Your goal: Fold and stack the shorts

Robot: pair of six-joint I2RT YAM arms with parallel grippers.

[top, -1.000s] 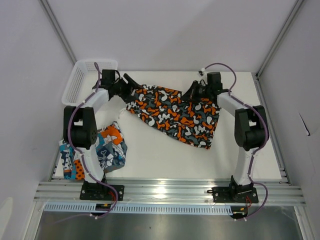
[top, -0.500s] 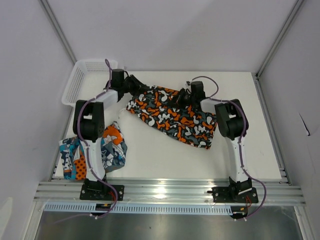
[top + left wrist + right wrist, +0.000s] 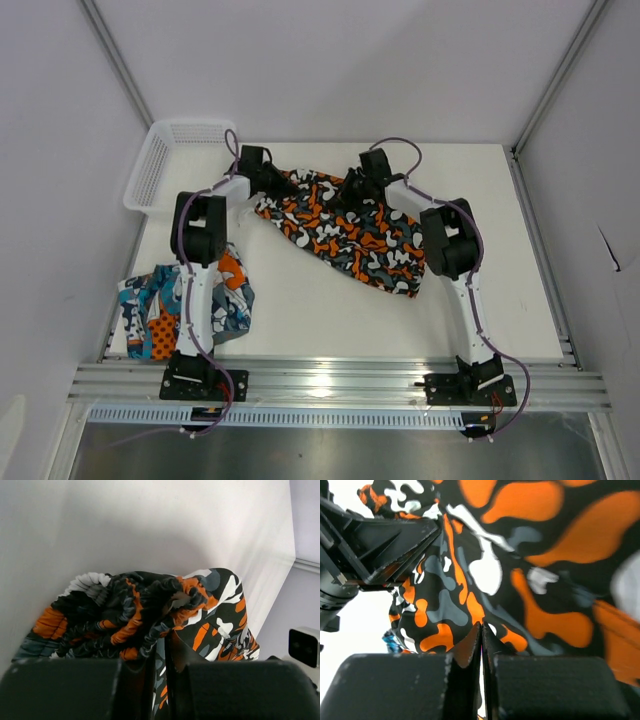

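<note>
The camouflage shorts lie spread across the middle of the table, waistband towards the back left. My left gripper is at that waistband corner. In the left wrist view the gripper is shut on the gathered elastic of the camouflage shorts. My right gripper sits on the back edge of the same pair. In the right wrist view it is pressed shut, tips pinching a thin fold of the cloth. The teal patchwork shorts lie crumpled at the near left, beside the left arm.
A white mesh basket stands at the back left corner, just left of the left gripper. The white table ends at metal rails along the near edge and on the right. Grey walls enclose the back and sides.
The left gripper has closed on the waistband. Both grippers have moved towards each other. The right one slid left along the back edge, pulling the shorts' back right corner with it.
</note>
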